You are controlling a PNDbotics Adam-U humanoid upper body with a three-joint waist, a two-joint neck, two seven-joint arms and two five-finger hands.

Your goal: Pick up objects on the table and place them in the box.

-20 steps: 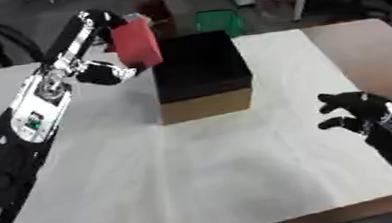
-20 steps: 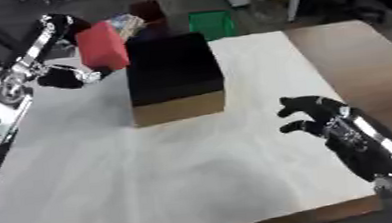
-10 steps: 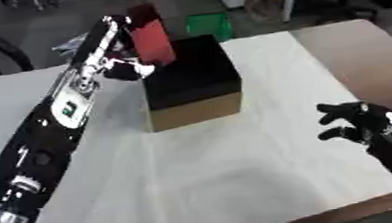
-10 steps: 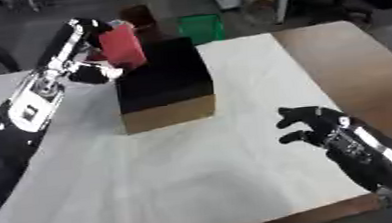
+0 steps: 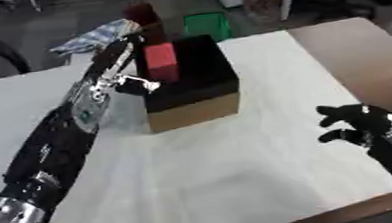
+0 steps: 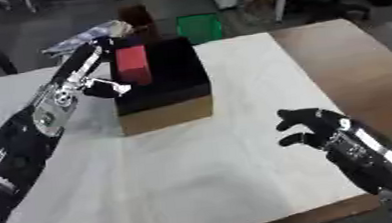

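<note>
Upper left of frame: my left hand [image 5: 136,83] has let go of a red rectangular block [image 5: 161,62] over the black-lined cardboard box [image 5: 191,95]. Right hand [image 6: 310,127] spread, idle.

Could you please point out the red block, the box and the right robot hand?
red block [image 5: 161,62], left eye view, its front face.
box [image 5: 195,111], left eye view, its tan front wall.
right robot hand [image 6: 310,125], right eye view, its back.
</note>
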